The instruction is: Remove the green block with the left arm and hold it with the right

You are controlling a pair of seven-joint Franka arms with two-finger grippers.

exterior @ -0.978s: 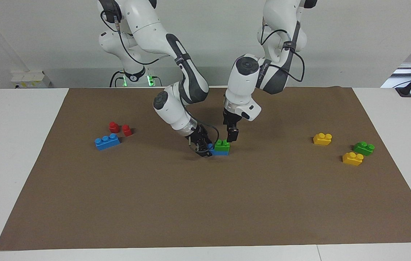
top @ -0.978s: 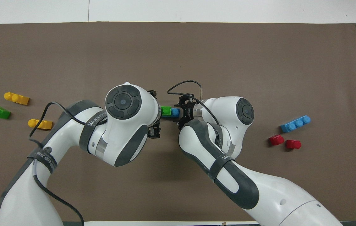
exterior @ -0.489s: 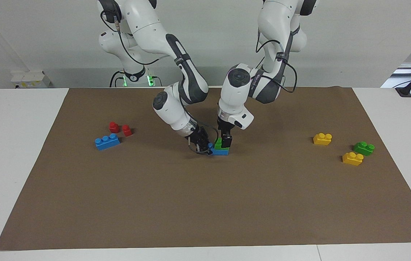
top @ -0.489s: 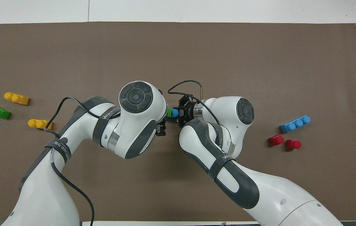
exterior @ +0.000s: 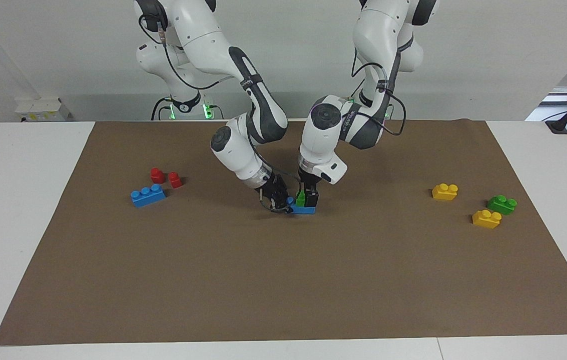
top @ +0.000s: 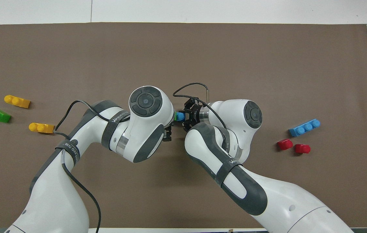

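Both arms bend in over the middle of the brown mat (exterior: 283,280), their wrists close together. The left arm (exterior: 358,125) descends from its base, elbow raised, wrist vertical; the left gripper (exterior: 307,197) points straight down at the stacked bricks at the mat's centre, its fingers (exterior: 312,198) astride the green block (exterior: 301,198). The right arm (exterior: 258,110) slopes down and toward the same bricks, wrist tilted; the right gripper (exterior: 279,201) lies low at the end of the blue brick (exterior: 303,209) beneath the green block, its fingers closed on that end. In the overhead view the left wrist (top: 146,103) covers its own gripper.
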